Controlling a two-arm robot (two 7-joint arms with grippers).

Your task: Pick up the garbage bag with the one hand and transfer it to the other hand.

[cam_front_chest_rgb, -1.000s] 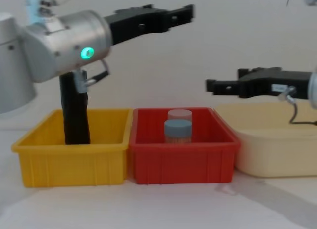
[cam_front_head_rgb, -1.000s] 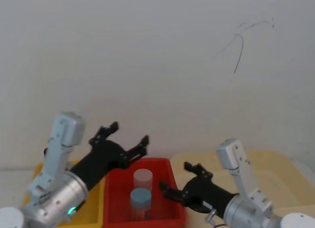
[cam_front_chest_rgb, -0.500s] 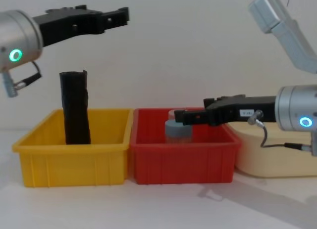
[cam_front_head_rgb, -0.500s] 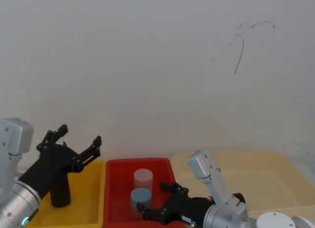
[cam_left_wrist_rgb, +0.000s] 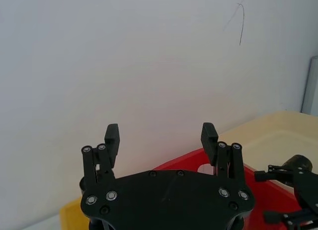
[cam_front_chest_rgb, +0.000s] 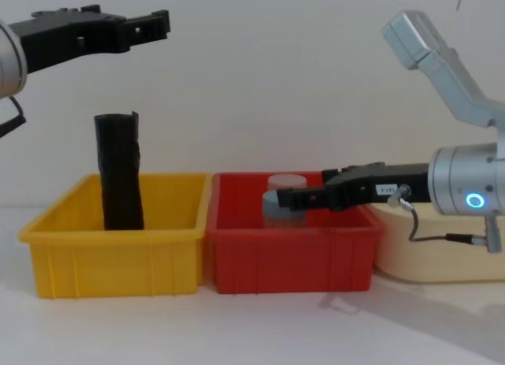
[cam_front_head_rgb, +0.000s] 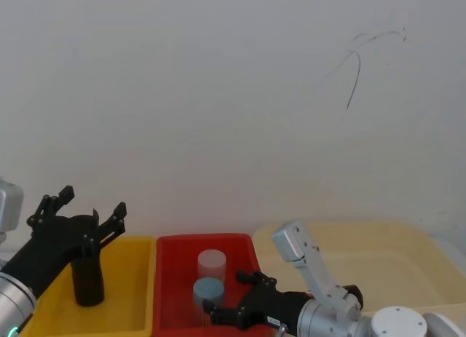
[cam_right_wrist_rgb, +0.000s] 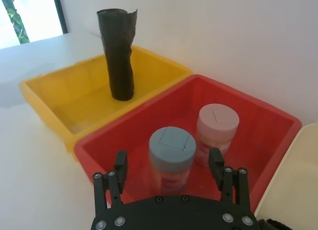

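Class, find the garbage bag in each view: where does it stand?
Head: bag lower left, upright in the yellow bin, below the left gripper.
Left wrist: cannot tell; the gripper's body covers that spot.
Right wrist: bag upper left, upright in the yellow bin.
Chest: bag left, upright in the bin.
Landmark: the yellow bin.

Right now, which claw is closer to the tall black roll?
Left. The left claw hangs open above the garbage bag; the right claw is over the red bin.

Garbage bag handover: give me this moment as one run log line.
garbage bag: upright in yellow bin, ungrasped | left gripper: open, above bag | right gripper: open, reaching over red bin
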